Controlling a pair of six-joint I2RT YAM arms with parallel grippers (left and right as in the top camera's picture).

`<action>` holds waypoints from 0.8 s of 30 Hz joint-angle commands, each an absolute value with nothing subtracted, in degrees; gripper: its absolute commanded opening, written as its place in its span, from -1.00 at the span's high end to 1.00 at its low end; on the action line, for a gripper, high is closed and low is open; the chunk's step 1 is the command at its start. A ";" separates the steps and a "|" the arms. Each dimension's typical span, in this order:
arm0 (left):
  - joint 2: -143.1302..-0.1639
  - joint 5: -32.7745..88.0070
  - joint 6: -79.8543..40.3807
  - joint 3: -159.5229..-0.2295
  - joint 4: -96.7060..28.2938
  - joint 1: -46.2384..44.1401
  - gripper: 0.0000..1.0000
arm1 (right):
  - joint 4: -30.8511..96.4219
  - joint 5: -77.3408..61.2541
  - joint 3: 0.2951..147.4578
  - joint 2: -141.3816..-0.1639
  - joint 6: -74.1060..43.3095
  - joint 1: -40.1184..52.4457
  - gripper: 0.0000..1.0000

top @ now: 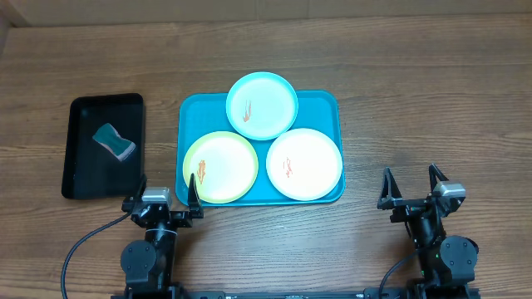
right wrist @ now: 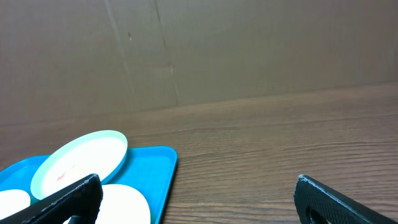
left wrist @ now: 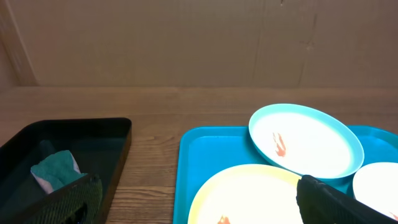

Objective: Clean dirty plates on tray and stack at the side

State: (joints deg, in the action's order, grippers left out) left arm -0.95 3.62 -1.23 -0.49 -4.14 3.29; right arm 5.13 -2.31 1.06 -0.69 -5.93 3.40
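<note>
The turquoise tray (top: pixel 320 104) lies mid-table and holds three plates, each with a small orange-red smear. The light blue plate (top: pixel 263 105) sits at the back, the yellow-green plate (top: pixel 220 166) front left, the white plate (top: pixel 304 163) front right. My left gripper (top: pixel 169 187) stands open at the tray's front-left corner, its right finger over the yellow-green plate's (left wrist: pixel 249 196) near rim and nothing between its fingers (left wrist: pixel 339 202). My right gripper (top: pixel 411 178) is open and empty over bare wood, right of the tray (right wrist: pixel 152 165).
A black tray (top: pixel 83 116) left of the turquoise one holds a teal sponge (top: pixel 114 142). Bare wooden tabletop lies right of the tray and behind it. A brown cardboard wall closes off the far side.
</note>
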 commanded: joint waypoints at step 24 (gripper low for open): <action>-0.34 4.05 -1.65 -0.27 -2.70 2.94 -0.99 | 4.67 -2.02 0.47 -0.23 -5.74 3.20 -1.00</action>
State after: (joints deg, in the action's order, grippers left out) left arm -0.95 3.62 -1.26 -0.49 -3.95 3.29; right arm 5.10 -2.31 1.06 -0.69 -5.96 3.40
